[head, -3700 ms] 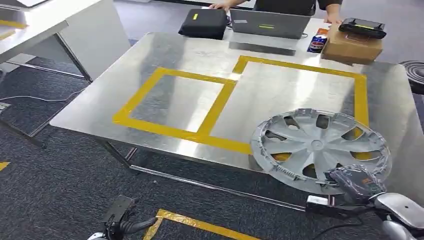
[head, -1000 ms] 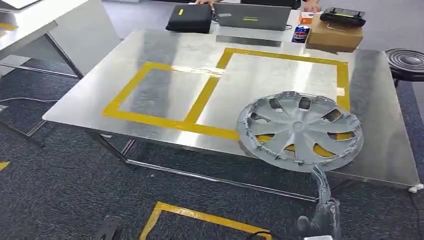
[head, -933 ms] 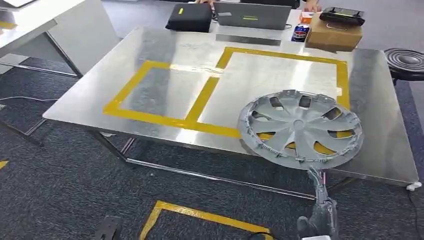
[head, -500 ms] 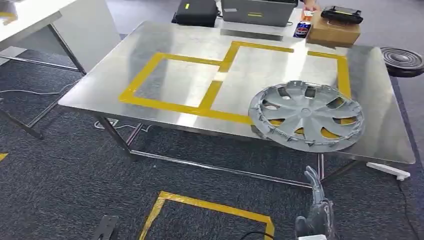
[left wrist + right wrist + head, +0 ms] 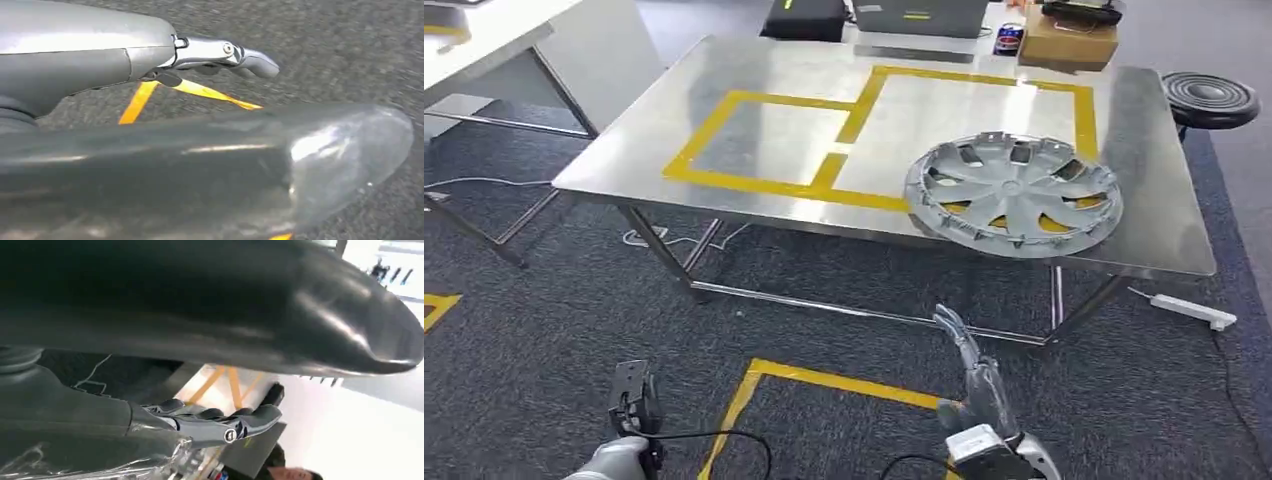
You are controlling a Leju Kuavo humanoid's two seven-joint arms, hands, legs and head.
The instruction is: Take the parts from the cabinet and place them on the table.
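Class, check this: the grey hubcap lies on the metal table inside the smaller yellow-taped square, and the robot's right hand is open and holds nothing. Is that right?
One detail is wrong. The head view shows the hubcap lying at the near edge of the larger taped rectangle, overlapping its tape, not in the smaller square. It does rest on the metal table, and the right hand is open and holds nothing.
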